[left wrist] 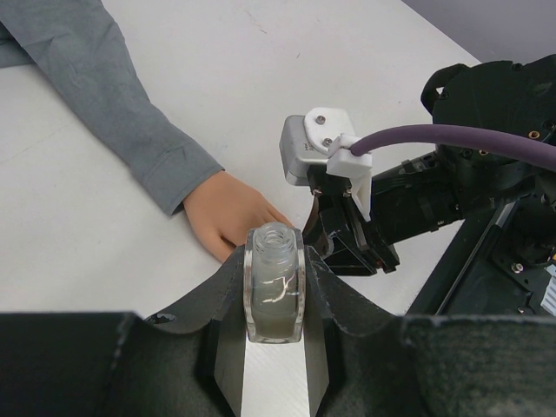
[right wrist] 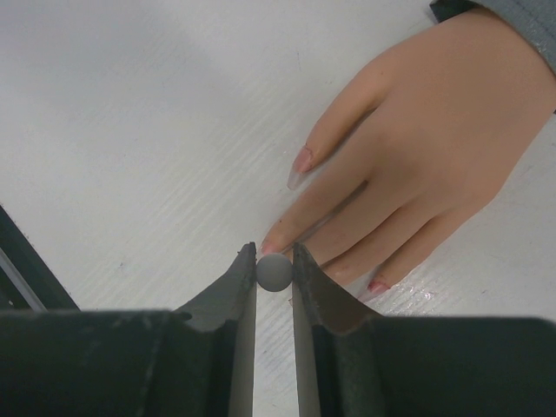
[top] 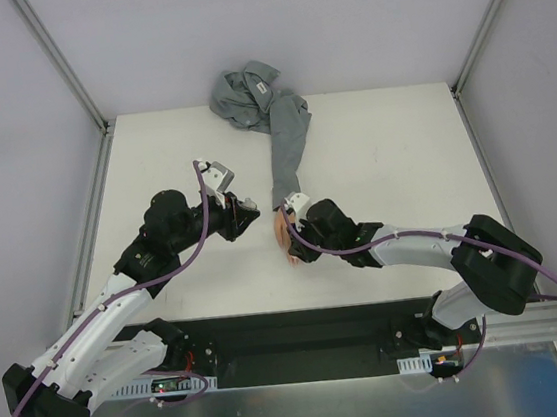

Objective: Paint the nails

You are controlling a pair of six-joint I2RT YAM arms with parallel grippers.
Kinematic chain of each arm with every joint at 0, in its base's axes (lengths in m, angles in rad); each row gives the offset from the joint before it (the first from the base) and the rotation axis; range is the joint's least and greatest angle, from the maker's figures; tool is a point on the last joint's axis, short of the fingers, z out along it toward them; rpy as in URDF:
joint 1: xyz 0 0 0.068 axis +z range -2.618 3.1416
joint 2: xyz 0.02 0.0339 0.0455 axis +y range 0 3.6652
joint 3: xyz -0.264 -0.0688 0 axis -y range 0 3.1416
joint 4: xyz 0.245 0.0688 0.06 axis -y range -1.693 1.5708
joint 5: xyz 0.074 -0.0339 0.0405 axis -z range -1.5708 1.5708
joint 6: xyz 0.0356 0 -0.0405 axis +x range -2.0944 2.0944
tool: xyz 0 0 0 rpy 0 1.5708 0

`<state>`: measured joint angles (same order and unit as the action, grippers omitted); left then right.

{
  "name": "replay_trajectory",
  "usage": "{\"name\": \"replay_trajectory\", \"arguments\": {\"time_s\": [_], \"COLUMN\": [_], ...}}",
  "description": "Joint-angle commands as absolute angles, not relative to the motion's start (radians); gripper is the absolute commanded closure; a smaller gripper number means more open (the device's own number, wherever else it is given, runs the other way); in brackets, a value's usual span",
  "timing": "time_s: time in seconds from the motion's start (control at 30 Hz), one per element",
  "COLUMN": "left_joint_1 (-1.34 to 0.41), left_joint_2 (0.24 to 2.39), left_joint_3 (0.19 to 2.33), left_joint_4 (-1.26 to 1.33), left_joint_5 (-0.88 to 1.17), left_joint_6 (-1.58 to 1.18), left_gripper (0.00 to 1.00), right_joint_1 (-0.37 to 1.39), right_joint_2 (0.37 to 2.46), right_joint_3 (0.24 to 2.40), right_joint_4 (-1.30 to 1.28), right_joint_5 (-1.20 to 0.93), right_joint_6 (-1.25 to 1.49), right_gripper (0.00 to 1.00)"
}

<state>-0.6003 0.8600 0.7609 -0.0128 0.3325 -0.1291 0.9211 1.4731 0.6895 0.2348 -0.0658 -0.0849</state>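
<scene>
The peach mannequin hand (right wrist: 434, 130) lies flat on the white table, its grey sleeve (top: 289, 142) running back. Its nails show in the right wrist view: a long pale one (right wrist: 298, 169), a pink one (right wrist: 269, 247) and a red-smeared one (right wrist: 378, 285). My right gripper (right wrist: 274, 256) is shut on a small grey round cap (right wrist: 274, 272), right at the pink nail's tip; whatever is under the cap is hidden. My left gripper (left wrist: 274, 261) is shut on a small clear uncapped bottle (left wrist: 274, 287), held just left of the hand (left wrist: 228, 213).
The crumpled rest of the grey shirt (top: 245, 91) lies at the back of the table. The right arm's wrist (left wrist: 347, 200) hangs close over the fingers, next to the bottle. Metal frame posts (top: 61, 62) stand at the table's corners.
</scene>
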Motion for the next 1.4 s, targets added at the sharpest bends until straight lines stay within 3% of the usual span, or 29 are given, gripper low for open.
{"name": "replay_trajectory", "arguments": {"time_s": [0.0,1.37], "left_joint_1": [-0.589,-0.589], "left_joint_2": [0.844,0.844], "left_joint_3": [0.798,0.798], "left_joint_4": [0.04,0.04], "left_joint_5": [0.351,0.354], "left_joint_6": [-0.12,-0.121], "left_gripper": [1.0,1.0], "right_joint_1": [0.934,0.939], "right_joint_2": [1.465,1.473], "right_joint_3": [0.695,0.696], "right_joint_4": [0.241,0.244], "right_joint_5": [-0.075,-0.043], "right_joint_6": [-0.061,-0.055], "right_gripper": [1.0,1.0]}}
